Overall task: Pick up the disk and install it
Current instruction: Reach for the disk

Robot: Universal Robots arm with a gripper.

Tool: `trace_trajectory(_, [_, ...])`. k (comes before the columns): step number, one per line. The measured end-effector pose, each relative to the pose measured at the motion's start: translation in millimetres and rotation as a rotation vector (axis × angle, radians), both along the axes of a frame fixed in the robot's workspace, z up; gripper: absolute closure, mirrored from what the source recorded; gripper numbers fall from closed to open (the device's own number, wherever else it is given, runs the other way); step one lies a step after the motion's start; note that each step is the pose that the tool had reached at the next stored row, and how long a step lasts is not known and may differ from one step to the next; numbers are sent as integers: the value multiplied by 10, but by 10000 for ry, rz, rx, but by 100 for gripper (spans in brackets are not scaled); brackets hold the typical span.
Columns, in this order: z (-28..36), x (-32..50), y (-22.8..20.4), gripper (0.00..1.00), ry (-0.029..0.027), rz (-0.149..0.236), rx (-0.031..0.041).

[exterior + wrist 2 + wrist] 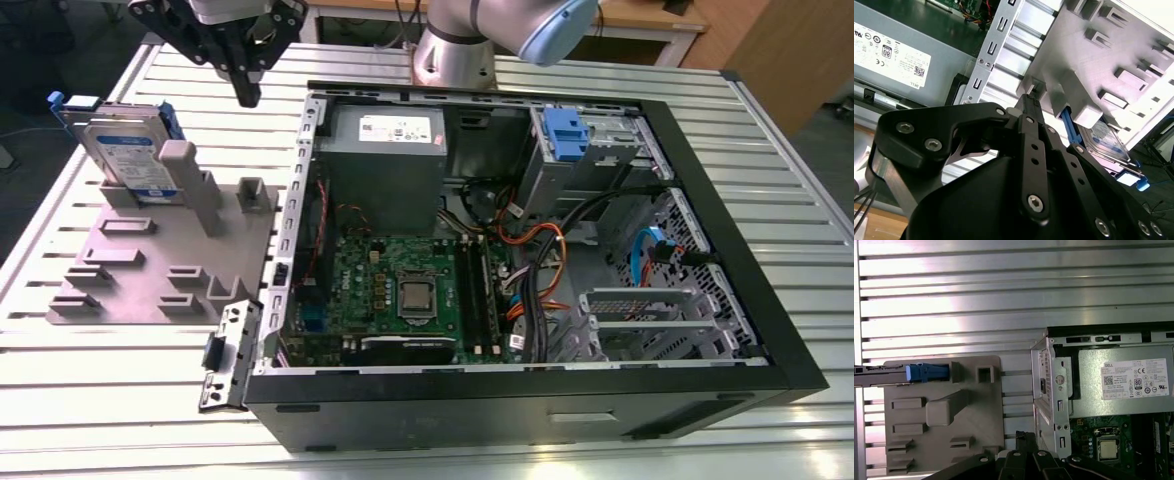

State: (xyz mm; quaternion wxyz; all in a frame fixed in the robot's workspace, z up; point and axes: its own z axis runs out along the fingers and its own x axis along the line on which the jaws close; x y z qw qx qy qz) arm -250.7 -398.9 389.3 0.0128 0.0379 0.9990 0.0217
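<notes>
The disk [130,152] stands on edge in a slot at the far end of the grey fixture plate [147,270], at the exterior view's left; its silver body, blue-and-white label and blue bracket all show. My gripper [247,97] hangs above the table between the disk and the computer case, a little to the disk's right and apart from it. Its black fingers come together to a point with nothing between them. The disk [1104,137] leans against a fixture post in the second wrist view, beyond the fingertips [1029,100]. The first wrist view shows the disk [904,374] edge-on.
An open black computer case [747,230] lies on the slatted aluminium table [120,400]. Inside are a grey power supply [387,150], a motherboard [400,290], orange and blue cables, and a drive bay with a blue latch [566,135]. A loose metal bracket [227,355] lies beside the case.
</notes>
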Motion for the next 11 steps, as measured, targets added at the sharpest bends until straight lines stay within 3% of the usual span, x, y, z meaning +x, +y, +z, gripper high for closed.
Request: trace_trajectory(11, [0,-37,0,89,0,0,0])
